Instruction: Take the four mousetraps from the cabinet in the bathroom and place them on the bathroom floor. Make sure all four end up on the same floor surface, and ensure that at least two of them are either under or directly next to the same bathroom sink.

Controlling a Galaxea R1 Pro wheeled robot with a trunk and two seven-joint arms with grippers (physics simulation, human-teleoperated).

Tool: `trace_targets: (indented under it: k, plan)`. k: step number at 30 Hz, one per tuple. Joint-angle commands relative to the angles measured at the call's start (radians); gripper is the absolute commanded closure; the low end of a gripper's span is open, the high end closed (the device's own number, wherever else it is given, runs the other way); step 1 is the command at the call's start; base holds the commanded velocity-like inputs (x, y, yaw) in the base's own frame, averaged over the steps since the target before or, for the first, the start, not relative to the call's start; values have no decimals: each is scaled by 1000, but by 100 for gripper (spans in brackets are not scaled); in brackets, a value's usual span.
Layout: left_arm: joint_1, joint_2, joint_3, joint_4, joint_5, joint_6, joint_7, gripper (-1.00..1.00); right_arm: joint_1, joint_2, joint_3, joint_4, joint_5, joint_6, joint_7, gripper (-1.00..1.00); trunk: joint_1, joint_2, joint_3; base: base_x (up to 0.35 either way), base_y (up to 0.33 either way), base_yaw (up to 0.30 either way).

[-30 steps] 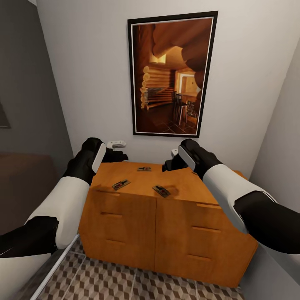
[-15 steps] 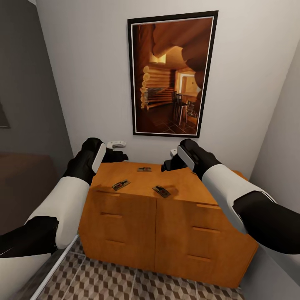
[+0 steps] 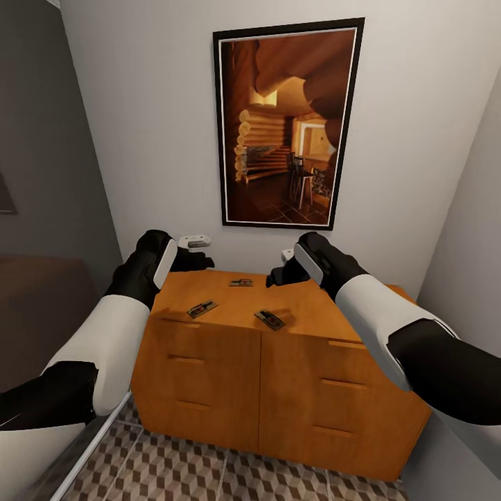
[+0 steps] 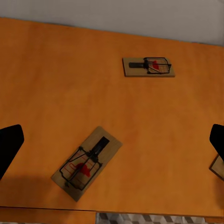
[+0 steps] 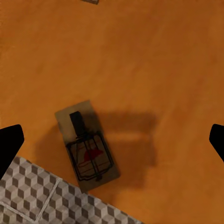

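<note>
right wrist view: mousetrap (image 5: pixel 87 145) lies below the open right pincer (image 5: pixel 112 140).

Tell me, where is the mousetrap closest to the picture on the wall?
In the head view that mousetrap lies at the back middle of the cabinet top, just below the framed picture, between the two grippers and behind the other two traps.

Three mousetraps (image 3: pixel 241 282) (image 3: pixel 202 308) (image 3: pixel 270 319) on cabinet (image 3: pixel 278 376), picture (image 3: pixel 287 125) behind, perhaps touching wall.
</note>
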Motion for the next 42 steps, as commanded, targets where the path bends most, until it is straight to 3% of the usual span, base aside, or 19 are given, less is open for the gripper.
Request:
trace_targets:
  k: [1, 11, 23, 42]
  plan:
    - [-1, 0, 0, -1, 6, 4, 2, -100, -1, 0, 6, 0, -3, 3, 1, -100, 0, -1, -1, 0, 0, 0]
    - [-1, 0, 1, -1, 6, 4, 3, -100, -1, 1, 4, 4, -6, 3, 3, -100, 0, -1, -1, 0, 0, 0]
    - [-1, -1, 0, 0, 7, 4, 2, -100, -1, 1, -34, 137, -4, 3, 2, -100, 0, -1, -1, 0, 0, 0]
    - [0, 0, 1, 1, 6, 4, 2, -100, -1, 2, -40, 155, 1, 3, -1, -100, 0, -1, -1, 0, 0, 0]
